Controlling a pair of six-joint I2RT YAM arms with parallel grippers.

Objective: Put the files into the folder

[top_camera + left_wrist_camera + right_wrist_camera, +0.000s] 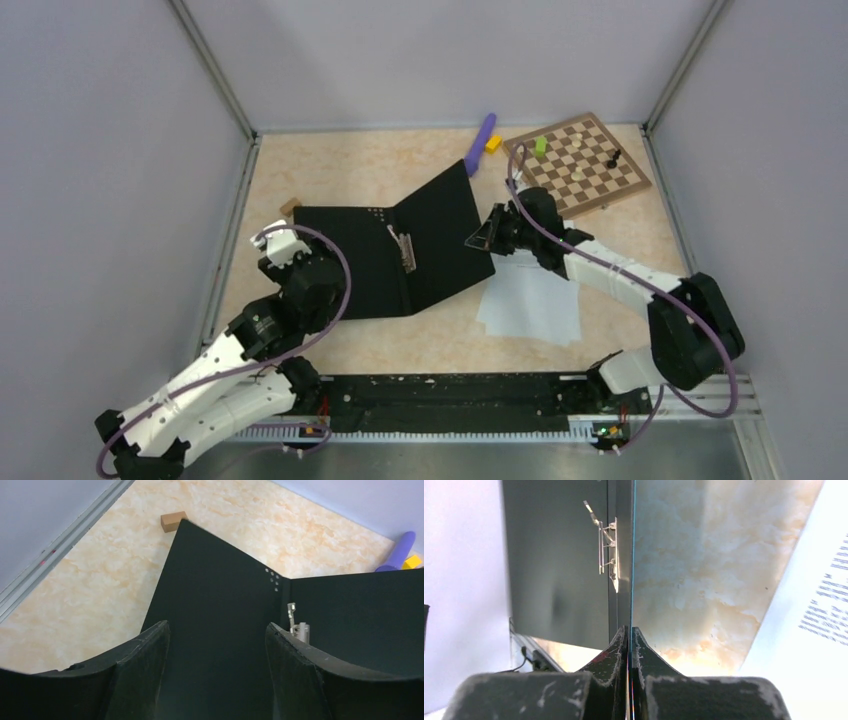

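The folder (380,255) lies open on the table with its black inner faces up and a metal clip (403,247) near the spine. My right gripper (480,240) is shut on the outer edge of the folder's right cover, which shows edge-on as a thin teal line between the jaws (629,630) and is tilted up off the table. My left gripper (300,255) hovers open over the left cover (220,595), nothing between its fingers (217,630). The files (530,305) lie as white printed sheets on the table right of the folder, under my right arm, also seen in the right wrist view (819,605).
A brown chessboard (580,165) with a few pieces sits at the back right. A purple object (481,142) and a yellow block (493,144) lie behind the folder. A small brown block (290,207) rests at the folder's far left corner. Walls enclose the table.
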